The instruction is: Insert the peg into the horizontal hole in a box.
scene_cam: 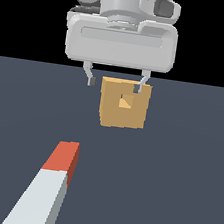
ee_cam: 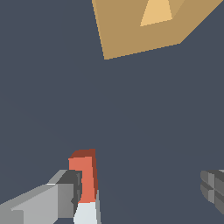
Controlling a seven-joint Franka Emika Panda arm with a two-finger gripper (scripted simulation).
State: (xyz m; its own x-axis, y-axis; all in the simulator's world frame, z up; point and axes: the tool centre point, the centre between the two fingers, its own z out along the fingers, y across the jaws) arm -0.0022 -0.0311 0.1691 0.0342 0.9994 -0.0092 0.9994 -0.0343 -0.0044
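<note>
The peg (scene_cam: 48, 186) lies flat on the dark floor, a pale grey-white bar whose orange-red end (scene_cam: 63, 156) points toward the box. The box (scene_cam: 124, 104), a tan cube, sits farther back with its small square hole (scene_cam: 125, 102) facing the exterior camera. My gripper (scene_cam: 115, 83) hangs open above the floor, level with the box's top edge in the exterior view, with nothing between its fingers. In the wrist view the peg's red end (ee_cam: 83, 175) shows just beside one finger (ee_cam: 65, 194), the other finger (ee_cam: 213, 189) stands far off, and the box (ee_cam: 131, 30) with its hole (ee_cam: 156, 13) lies beyond.
A flat dark grey-blue floor (scene_cam: 184, 185) spreads around the peg and the box. Black background lies behind the arm's white hand body (scene_cam: 121, 42). No other objects show.
</note>
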